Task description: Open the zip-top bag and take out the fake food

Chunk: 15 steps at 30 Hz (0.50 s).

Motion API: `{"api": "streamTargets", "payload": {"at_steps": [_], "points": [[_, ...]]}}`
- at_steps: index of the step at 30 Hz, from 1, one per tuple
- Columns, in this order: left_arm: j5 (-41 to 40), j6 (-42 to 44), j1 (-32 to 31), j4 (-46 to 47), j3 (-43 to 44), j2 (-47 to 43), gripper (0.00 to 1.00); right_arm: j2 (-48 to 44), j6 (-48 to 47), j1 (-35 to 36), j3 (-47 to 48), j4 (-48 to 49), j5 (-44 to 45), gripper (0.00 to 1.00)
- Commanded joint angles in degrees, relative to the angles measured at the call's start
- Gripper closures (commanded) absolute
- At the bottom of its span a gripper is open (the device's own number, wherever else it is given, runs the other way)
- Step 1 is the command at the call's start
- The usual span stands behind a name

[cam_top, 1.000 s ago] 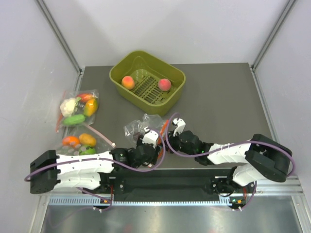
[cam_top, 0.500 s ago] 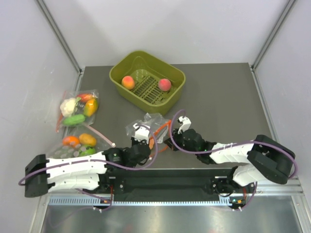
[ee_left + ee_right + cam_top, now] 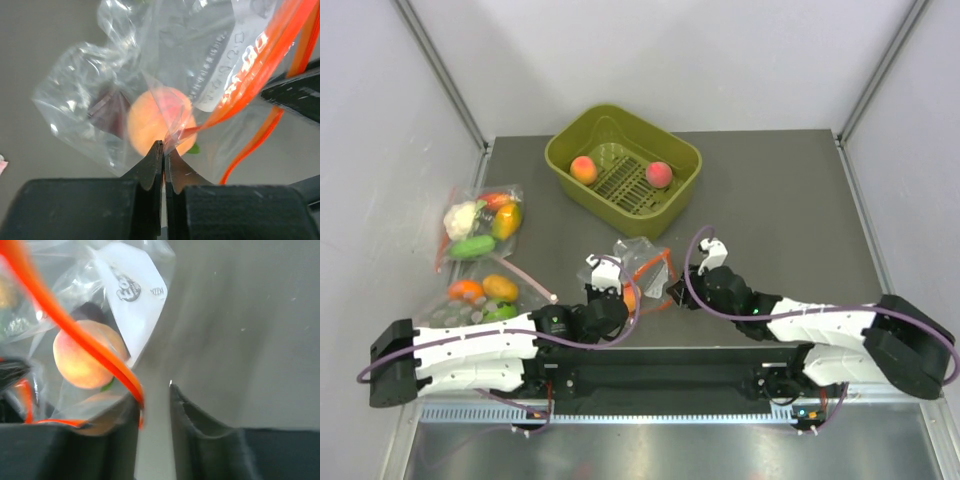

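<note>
Left jaws on bag (image 3: 638,252), grey table (image 3: 770,200) (white walls (image 3: 700,60))

Right gripper (image 3: 154,401) sits low in frame, jaws a little apart, grey table (image 3: 250,315) showing through the gap. The zip-top bag (image 3: 85,282) fills the left side. Its orange zip strip (image 3: 75,330) sweeps down to the left finger's inner edge, crossing a peach (image 3: 82,362) inside, beside a white label (image 3: 132,300).

You look down toward twelve o'clock from overhead; both wrist views crowd the crinkly clear orange-zipped plastic bag (image 3: 165,60), shared by all.
</note>
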Motion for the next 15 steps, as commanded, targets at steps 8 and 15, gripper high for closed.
{"api": "streamTargets", "payload": {"at_steps": [8, 15], "points": [[6.39, 1.66, -0.06, 9.38, -0.44, 4.16, 1.0, -23.97, -10.02, 5.72, 3.01, -11.5, 2.13, 0.39], [11.04, 2.54, -0.06, 11.66, -0.44, 2.23, 1.0, -22.43, -14.6, 7.14, 5.56, -5.19, -13.33, 0.42]]}}
